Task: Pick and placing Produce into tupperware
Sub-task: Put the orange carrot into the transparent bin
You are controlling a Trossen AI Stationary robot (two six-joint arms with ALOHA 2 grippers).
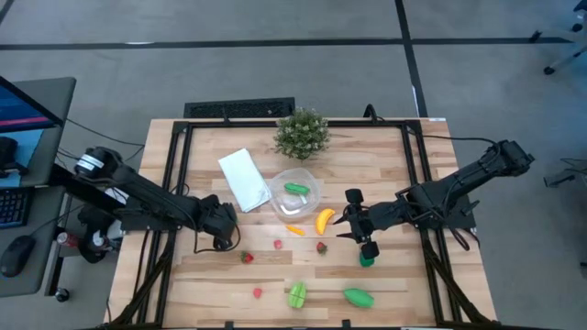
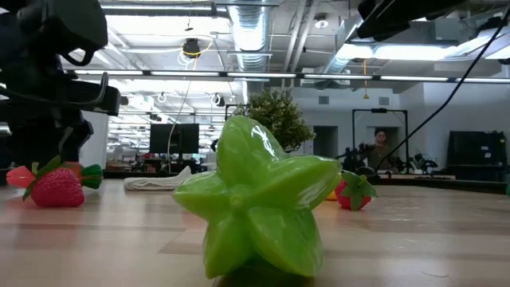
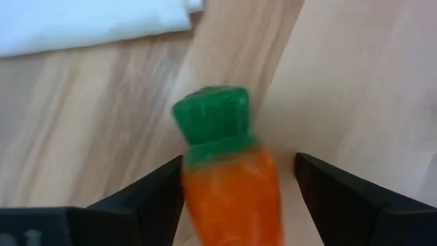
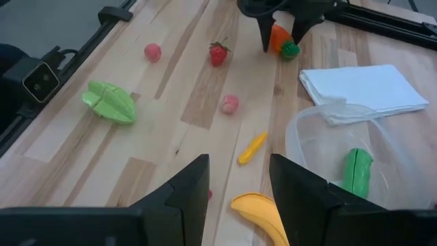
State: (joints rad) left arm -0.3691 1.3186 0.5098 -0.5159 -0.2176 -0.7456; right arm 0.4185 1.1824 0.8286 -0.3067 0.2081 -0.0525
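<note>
Your left gripper point(image 3: 239, 198) is down at the table with its fingers spread wide on either side of the carrot point(image 3: 229, 181), green top pointing away from the wrist. Nothing's clamped yet, and the carrot looks to be lying on the wood, so I'd guess you're lined up for the grab, and that wide stance gives you room to close along its sides. It's close to the white folded cloth point(image 1: 244, 179), which sits right beside the clear tub point(image 1: 295, 192). The tub has only one green piece point(image 4: 356, 172) in it so far, so most of the job is left. Your right gripper point(image 1: 357, 223) hovers just right of the banana point(image 1: 325, 220), fingers partway apart with nothing between them, probably waiting its turn. The rest is scattered on the near side of the table: strawberries, a green star fruit point(image 2: 255, 207), other green bits.
</note>
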